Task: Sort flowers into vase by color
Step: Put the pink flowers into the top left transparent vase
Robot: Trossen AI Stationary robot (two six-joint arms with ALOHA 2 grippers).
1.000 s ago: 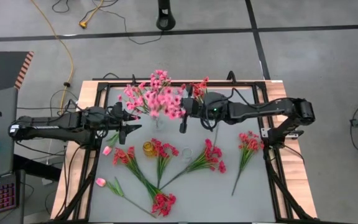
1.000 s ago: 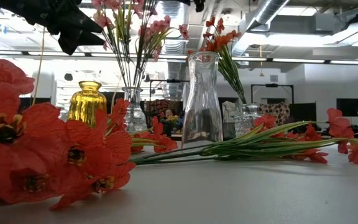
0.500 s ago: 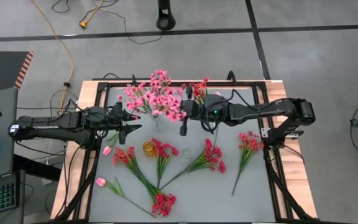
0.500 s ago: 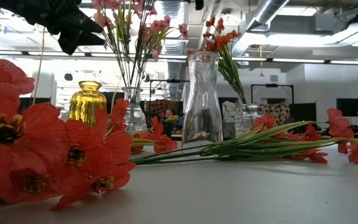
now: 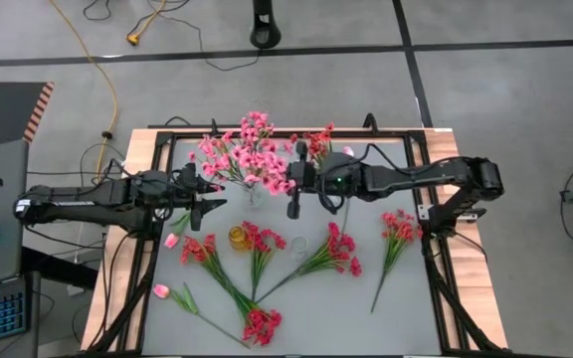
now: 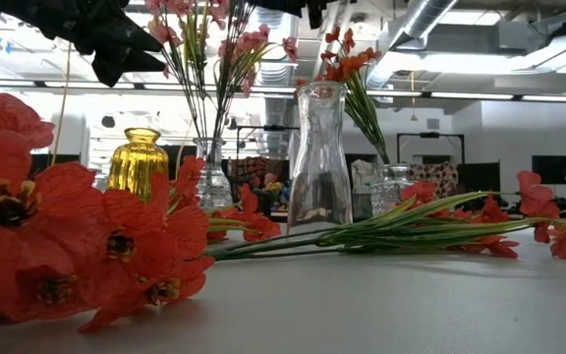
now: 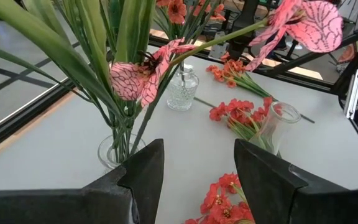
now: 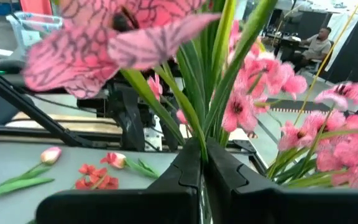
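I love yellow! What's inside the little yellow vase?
The yellow vase has no stems rising from it, so no flowers. Its tinted glass hides whatever might sit at the bottom.

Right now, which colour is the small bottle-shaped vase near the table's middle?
Yellow, transparent glass vase; the low view shows it best.

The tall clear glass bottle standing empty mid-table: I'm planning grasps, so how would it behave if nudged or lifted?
The tall clear glass bottle looks narrow for its height and holds nothing, so a high push would probably tip it. Smooth glass may slip in a hand. Sprigs lying against its base could drag along.
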